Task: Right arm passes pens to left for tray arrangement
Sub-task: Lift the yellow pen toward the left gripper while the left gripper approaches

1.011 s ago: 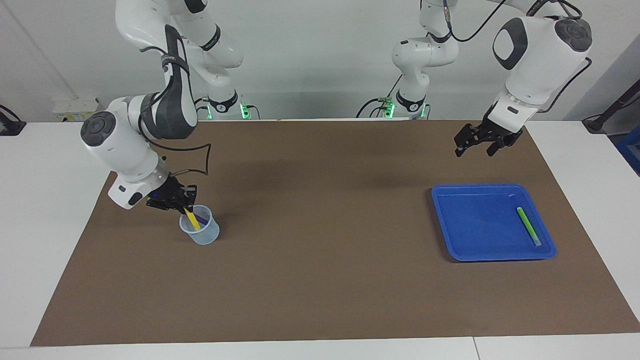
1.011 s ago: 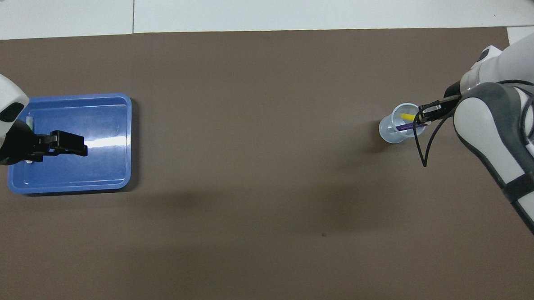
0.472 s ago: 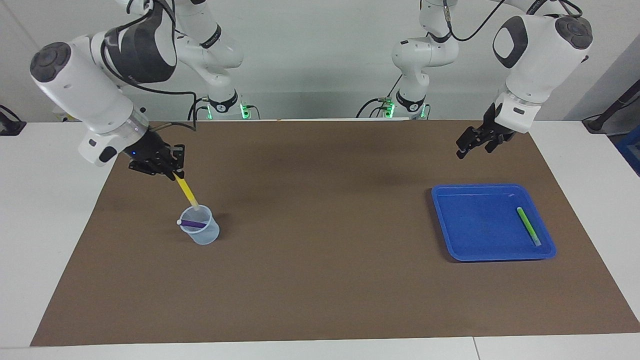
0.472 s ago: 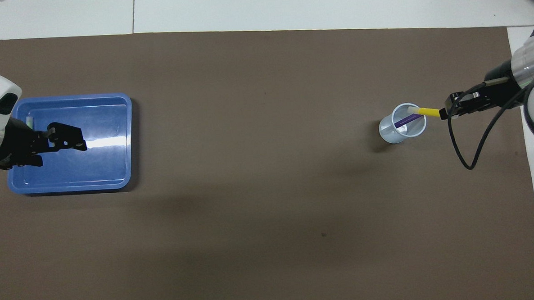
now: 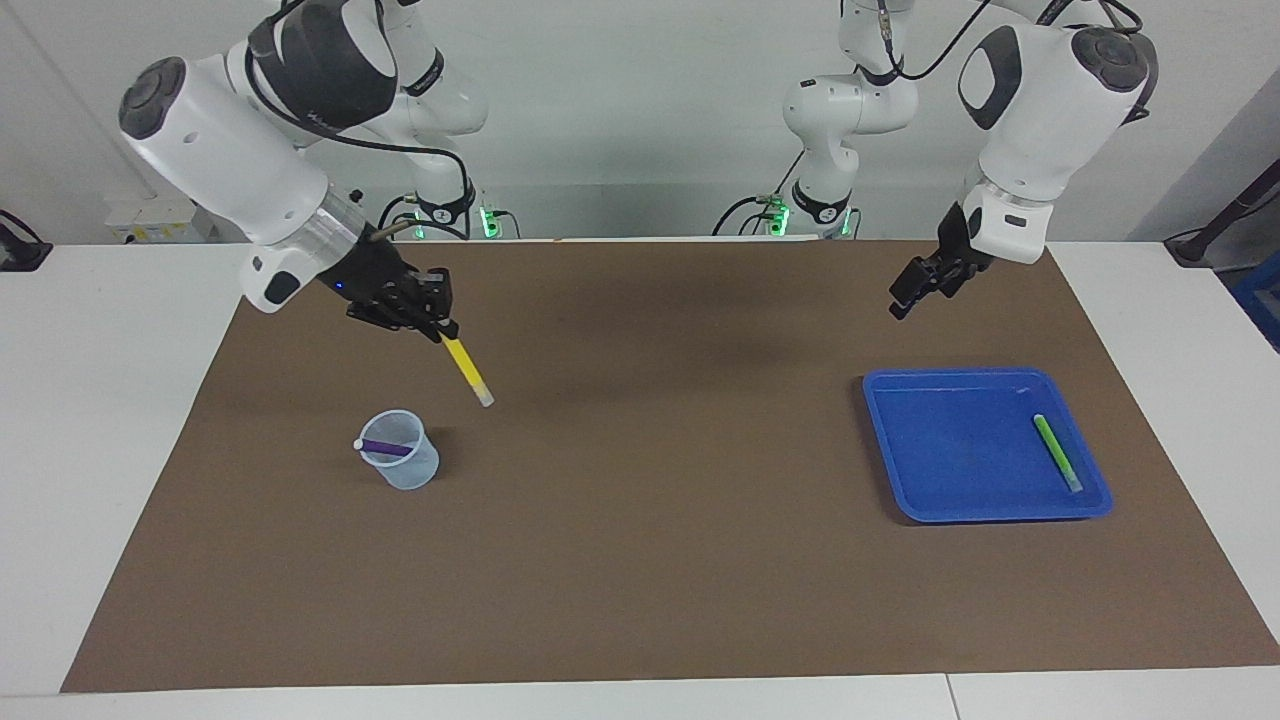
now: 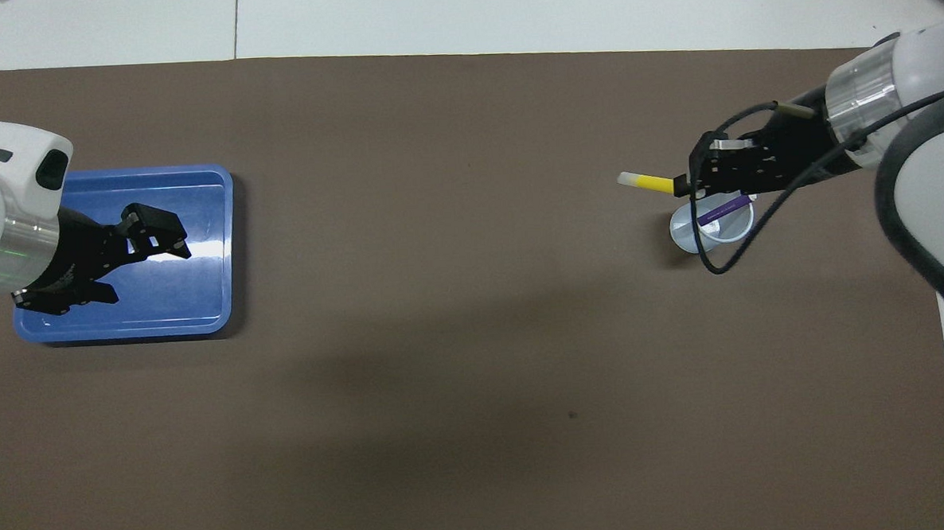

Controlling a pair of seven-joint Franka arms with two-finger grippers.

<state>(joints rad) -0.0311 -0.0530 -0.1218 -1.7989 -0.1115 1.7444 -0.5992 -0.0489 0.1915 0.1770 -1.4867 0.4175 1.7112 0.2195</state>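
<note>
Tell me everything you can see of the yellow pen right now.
The yellow pen is a short, thin marker with a bright yellow barrel and a whitish end, plastic by the look of it. The right gripper is shut on its upper end, and nothing else touches it. It hangs tilted in the air, whitish end lowest and pointing toward the left arm's end of the table, clear of the translucent cup and over the brown mat beside the cup.

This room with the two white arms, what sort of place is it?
Probably a robotics lab: two arms bolted at a white table with a brown mat, practising with a blue tray, a plastic cup and marker pens.
</note>
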